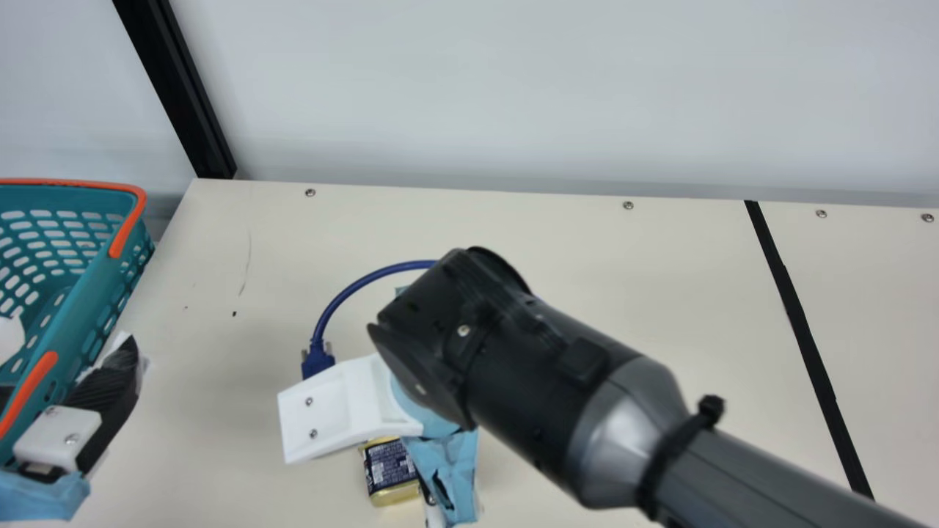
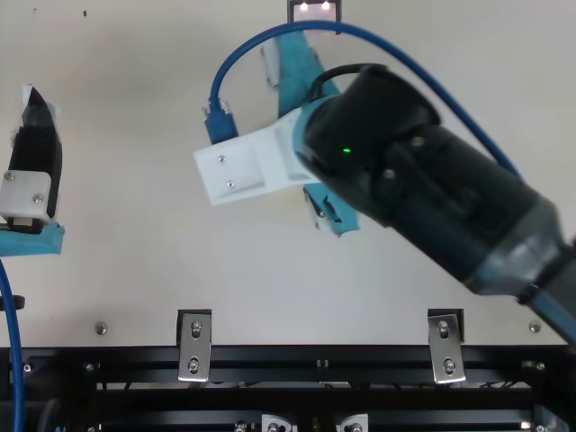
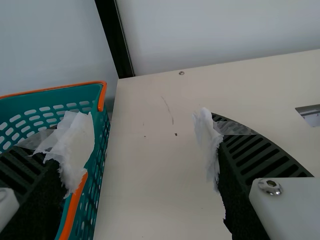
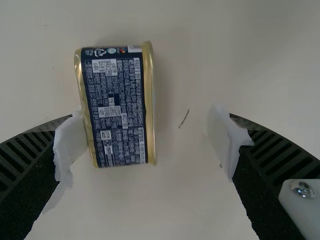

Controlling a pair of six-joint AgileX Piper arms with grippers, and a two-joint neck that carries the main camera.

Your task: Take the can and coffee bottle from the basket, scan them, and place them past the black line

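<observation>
A gold-rimmed can with a dark blue label (image 1: 390,469) lies on its side on the table, partly under my right gripper (image 1: 449,477). In the right wrist view the can (image 4: 115,107) is between the spread fingers of my right gripper (image 4: 147,142), close to one taped fingertip; whether they touch I cannot tell. My left gripper (image 1: 67,352) stands open by the near right part of the teal basket (image 1: 81,315). In the left wrist view, one finger of my left gripper (image 3: 141,142) overlaps the basket (image 3: 102,135), the other is over the table.
The black line (image 1: 807,345) crosses the table at the right. A small device with lit spots (image 2: 315,13) sits at the top view's upper edge. A blue cable (image 1: 359,282) loops at my right wrist. A pale wall (image 1: 513,95) stands behind the table.
</observation>
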